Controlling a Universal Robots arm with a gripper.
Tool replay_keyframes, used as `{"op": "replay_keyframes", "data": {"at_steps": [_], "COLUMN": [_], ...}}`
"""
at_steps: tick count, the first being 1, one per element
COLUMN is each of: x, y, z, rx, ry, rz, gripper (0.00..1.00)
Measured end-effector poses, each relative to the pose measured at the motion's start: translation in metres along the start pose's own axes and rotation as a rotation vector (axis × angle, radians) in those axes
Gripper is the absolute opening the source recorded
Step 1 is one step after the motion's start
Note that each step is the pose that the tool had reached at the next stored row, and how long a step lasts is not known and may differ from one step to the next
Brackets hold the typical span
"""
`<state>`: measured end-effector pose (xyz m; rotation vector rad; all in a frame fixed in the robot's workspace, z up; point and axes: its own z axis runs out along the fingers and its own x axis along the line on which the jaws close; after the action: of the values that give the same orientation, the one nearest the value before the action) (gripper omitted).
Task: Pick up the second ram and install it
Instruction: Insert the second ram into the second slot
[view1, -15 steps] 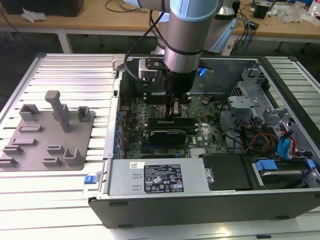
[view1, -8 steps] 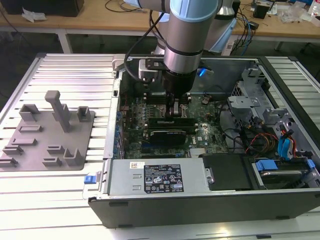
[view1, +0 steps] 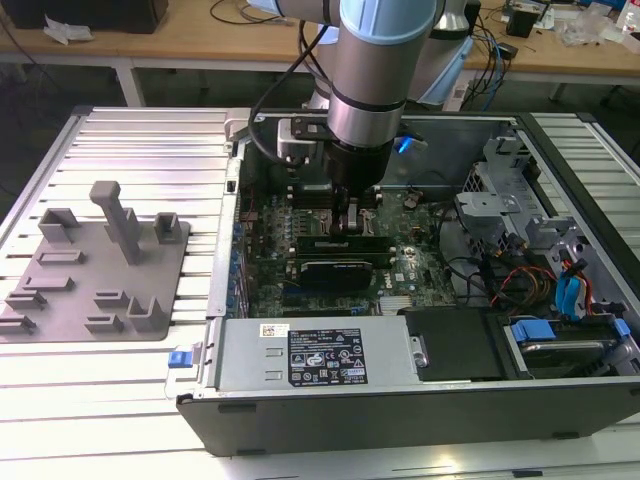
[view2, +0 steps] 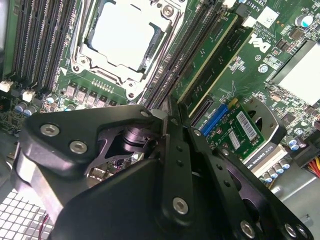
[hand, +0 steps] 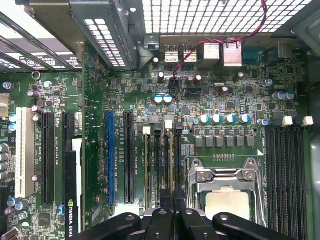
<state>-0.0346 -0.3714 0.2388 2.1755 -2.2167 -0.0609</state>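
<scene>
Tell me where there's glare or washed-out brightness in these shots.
In the second wrist view, the shiny silver CPU lid is blown out nearly white; in the first wrist view, the perforated metal case grille glows white; in the exterior view, the ribbed white table is washed out near the bottom.

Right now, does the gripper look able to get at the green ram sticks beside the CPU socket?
Probably yes: the gripper hangs close by the green ram sticks, and nothing stands between them.

Matt black plastic gripper (view2: 170, 130) – beneath it a glossy green circuit board (hand: 215, 100) and bright metal CPU socket frame (view2: 125, 30).
</scene>
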Motion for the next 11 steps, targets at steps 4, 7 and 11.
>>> {"op": "replay_keyframes", "data": {"at_steps": [4, 7, 11], "x": [0.0000, 0.0000, -0.0001], "y": [-0.0001, -0.0002, -0.0003], "z": [0.0003, 0.0004, 0.0012], "rx": [0.0000, 0.0000, 0.0000], "ry": [0.0001, 0.0001, 0.0001], "rz": [-0.001, -0.001, -0.001], "gripper": [0.09, 0.09, 0.09]}}
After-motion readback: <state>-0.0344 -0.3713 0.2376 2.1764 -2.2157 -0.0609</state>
